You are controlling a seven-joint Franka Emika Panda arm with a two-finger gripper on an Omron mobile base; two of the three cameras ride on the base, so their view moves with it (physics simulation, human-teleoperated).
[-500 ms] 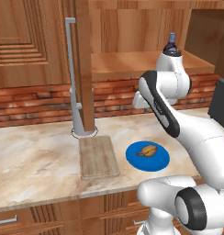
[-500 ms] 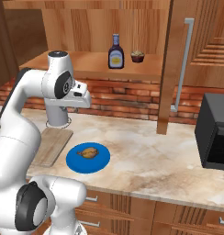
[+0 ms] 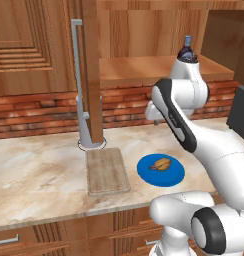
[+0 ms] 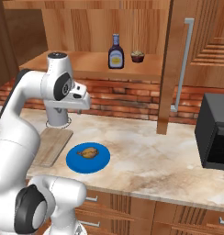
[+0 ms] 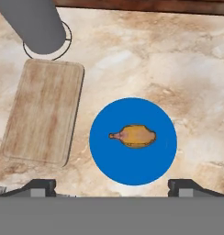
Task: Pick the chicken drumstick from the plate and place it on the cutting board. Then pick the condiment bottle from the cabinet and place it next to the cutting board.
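While our claw (image 5: 112,187) hangs with its 2 tips spread wide and grasping nothing, we see the chicken drumstick (image 5: 133,136) lying in the middle of the plate (image 5: 150,167) on the tabletop (image 5: 187,69). Beside the plate lies the cutting board (image 5: 42,112), and farther back the condiment bottle (image 4: 115,52) stands on the cabinet (image 4: 86,64) shelf.

Bright blue plate (image 5: 153,165); golden-brown drumstick (image 5: 134,136). Pale wood-grain board (image 5: 42,110) at the plate's nine o'clock. Beige marbled desk (image 5: 178,69). Dark brown bottle (image 4: 116,52) with a yellowish label. Red brick wall (image 4: 127,98).
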